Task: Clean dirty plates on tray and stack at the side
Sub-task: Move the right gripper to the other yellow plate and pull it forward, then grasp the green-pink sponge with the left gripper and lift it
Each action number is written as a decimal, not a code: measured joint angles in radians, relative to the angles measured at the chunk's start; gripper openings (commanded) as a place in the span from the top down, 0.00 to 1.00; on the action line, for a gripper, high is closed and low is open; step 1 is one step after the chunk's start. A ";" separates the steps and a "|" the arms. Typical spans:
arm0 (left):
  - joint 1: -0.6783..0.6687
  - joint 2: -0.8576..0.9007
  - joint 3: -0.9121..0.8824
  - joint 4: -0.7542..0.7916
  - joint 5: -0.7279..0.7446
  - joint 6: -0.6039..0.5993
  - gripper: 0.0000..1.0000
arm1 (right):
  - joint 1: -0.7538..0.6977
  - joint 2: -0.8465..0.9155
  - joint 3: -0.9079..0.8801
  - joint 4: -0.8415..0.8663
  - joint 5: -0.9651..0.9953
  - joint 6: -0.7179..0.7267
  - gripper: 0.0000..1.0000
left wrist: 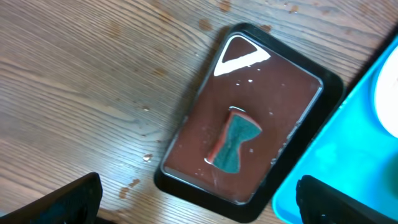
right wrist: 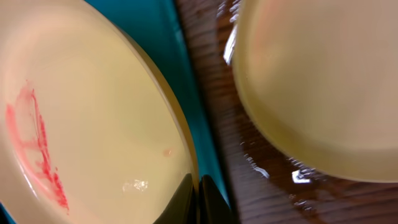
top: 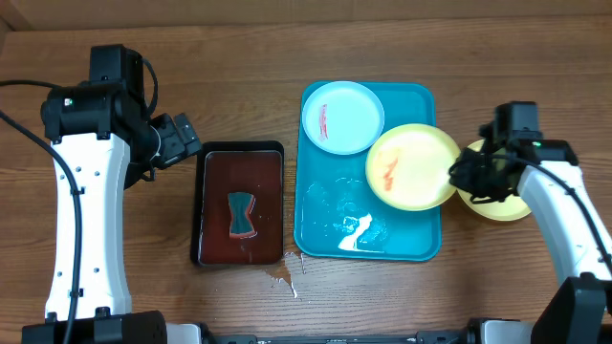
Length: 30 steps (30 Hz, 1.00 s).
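- The right gripper [right wrist: 199, 202] is closed. Its two fingers appear pinched on the rim of the streaked yellow plate [top: 406, 167].
- The streaked yellow plate is held above the right part of the tray [top: 320, 220]. Its right edge overhangs the tray's right rim.
- From the right gripper, this plate extends leftward toward the middle of the tray. It is round, so it has no long axis.
- The plain yellow plate [top: 512, 208] lies on the tabletop [top: 239, 57], just right of the tray. A narrow strip of wet wood separates the two yellow plates.
- The white plate [top: 342, 117] sits in the tray's far-left corner and carries a small red mark.
- The left gripper [top: 177, 139] is fully open and holds nothing. It hovers just left of the black tray [top: 203, 205].
- The sponge [left wrist: 235, 148] lies in the black tray, its long axis along the tray's length. It is nearer the left arm and well apart from the held plate.
- Judgement: the cleaning step calls for bringing the plate and sponge together across the tray.
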 measured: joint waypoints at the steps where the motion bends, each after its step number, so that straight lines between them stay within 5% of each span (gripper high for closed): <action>1: 0.000 0.000 0.000 -0.001 0.013 -0.003 0.00 | 0.023 -0.001 0.000 -0.003 -0.005 0.000 0.96; 13: -0.067 0.000 -0.040 0.029 0.070 0.045 0.07 | 0.309 0.000 -0.182 0.213 0.016 0.082 0.96; 14: -0.079 0.000 -0.058 0.042 0.070 0.048 0.07 | 0.309 0.000 -0.192 0.223 0.020 0.087 0.89; 16: -0.113 0.000 -0.126 0.086 0.066 0.058 0.08 | 0.309 0.000 -0.200 0.229 0.026 0.095 0.60; 17: -0.120 0.000 -0.144 0.097 0.066 0.061 0.09 | 0.308 0.000 -0.200 0.231 0.026 0.095 0.55; 22: -0.170 0.000 -0.321 0.234 0.058 0.066 0.15 | 0.308 0.000 -0.200 0.236 0.033 0.082 0.54; 30: -0.230 0.003 -0.615 0.546 0.065 0.074 0.44 | 0.308 -0.086 -0.163 0.175 0.034 0.079 0.55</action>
